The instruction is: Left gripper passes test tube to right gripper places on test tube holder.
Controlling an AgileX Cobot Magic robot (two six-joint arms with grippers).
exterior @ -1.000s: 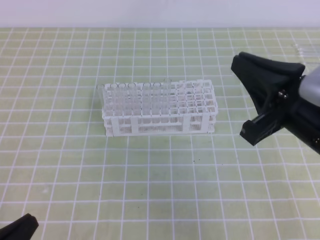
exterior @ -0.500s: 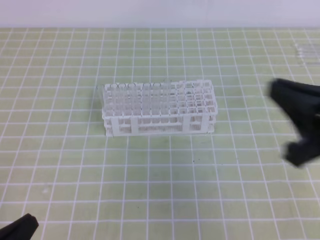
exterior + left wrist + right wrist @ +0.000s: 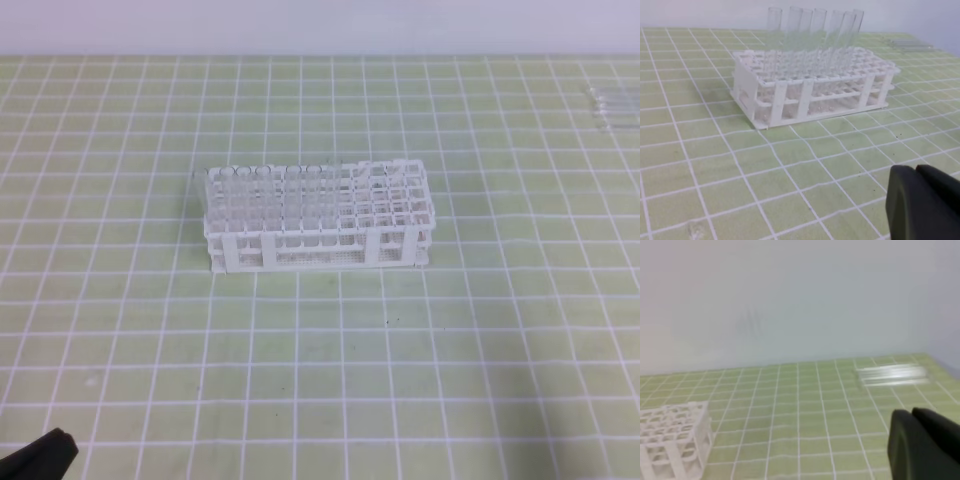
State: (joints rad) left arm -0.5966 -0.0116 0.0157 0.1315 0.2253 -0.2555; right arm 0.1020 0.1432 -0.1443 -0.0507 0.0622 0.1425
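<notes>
— What is the rack made of?
— The test tube holder [image 3: 812,87] looks like white moulded plastic, smooth with a faint sheen; the tubes [image 3: 812,42] standing in it are clear, glossy glass.
— And the surface beneath?
— A matt yellow-green mat [image 3: 320,350] printed with white grid lines. The left gripper [image 3: 925,205] and right gripper [image 3: 922,442] show dull, matt black plastic.

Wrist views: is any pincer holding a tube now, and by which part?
Nothing is held. The left pincer and the right pincer show no tube; tubes stand in the rack.
</notes>
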